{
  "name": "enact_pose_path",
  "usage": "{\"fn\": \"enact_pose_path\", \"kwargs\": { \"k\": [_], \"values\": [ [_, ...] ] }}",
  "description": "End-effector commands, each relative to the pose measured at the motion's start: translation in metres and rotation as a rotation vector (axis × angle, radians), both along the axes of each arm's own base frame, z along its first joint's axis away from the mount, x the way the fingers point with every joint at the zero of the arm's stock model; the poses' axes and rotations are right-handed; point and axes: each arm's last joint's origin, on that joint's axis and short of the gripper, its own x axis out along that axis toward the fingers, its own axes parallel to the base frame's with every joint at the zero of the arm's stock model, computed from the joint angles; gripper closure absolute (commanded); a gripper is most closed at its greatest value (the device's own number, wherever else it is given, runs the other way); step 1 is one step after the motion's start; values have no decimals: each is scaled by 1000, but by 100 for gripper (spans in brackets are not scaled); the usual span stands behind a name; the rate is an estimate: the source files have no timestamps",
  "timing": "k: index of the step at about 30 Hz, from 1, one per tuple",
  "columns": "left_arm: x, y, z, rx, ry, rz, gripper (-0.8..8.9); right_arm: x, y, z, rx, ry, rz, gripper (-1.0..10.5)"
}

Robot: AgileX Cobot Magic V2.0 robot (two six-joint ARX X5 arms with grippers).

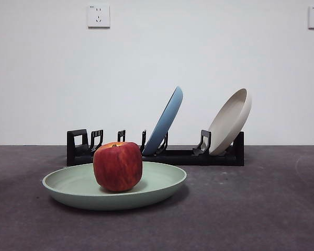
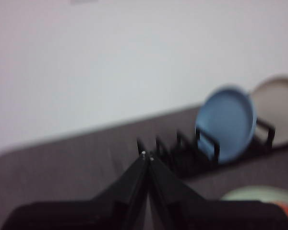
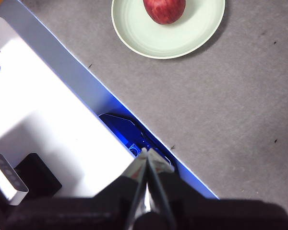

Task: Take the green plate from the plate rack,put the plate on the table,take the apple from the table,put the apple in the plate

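Note:
The green plate (image 1: 73, 184) lies flat on the dark grey table (image 1: 261, 209), in front of the black plate rack (image 1: 188, 156). The red apple (image 1: 118, 166) sits upright in the plate, about at its middle. The right wrist view shows the plate (image 3: 149, 36) and the apple (image 3: 164, 9) from above. The left wrist view shows the rack (image 2: 192, 155) and a sliver of the plate (image 2: 259, 194). My left gripper (image 2: 147, 155) is shut and empty, raised away from the plate. My right gripper (image 3: 146, 152) is shut and empty, high over the table's edge. Neither shows in the front view.
A light blue plate (image 1: 165, 121) and a beige plate (image 1: 230, 121) lean in the rack's slots. A white base with a blue edge (image 3: 48, 110) lies under my right gripper. Two wall sockets (image 1: 98, 15) are on the white wall behind.

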Motion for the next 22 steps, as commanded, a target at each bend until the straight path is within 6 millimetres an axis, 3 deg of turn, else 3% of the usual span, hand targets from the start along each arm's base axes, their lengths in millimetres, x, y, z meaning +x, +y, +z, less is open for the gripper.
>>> {"fn": "enact_pose_path", "kwargs": {
  "k": [1, 6, 12, 22],
  "values": [
    [1, 2, -33, -55, 32, 24, 816, 0, 0, 1, 8, -2, -8, 945],
    [3, 4, -78, -115, 49, 53, 816, 0, 0, 1, 8, -2, -8, 945],
    [7, 5, -115, -148, 60, 63, 816, 0, 0, 1, 8, -2, -8, 945],
    [10, 5, -148, -171, 144, 96, 816, 0, 0, 1, 8, -2, -8, 945]
  ]
}}
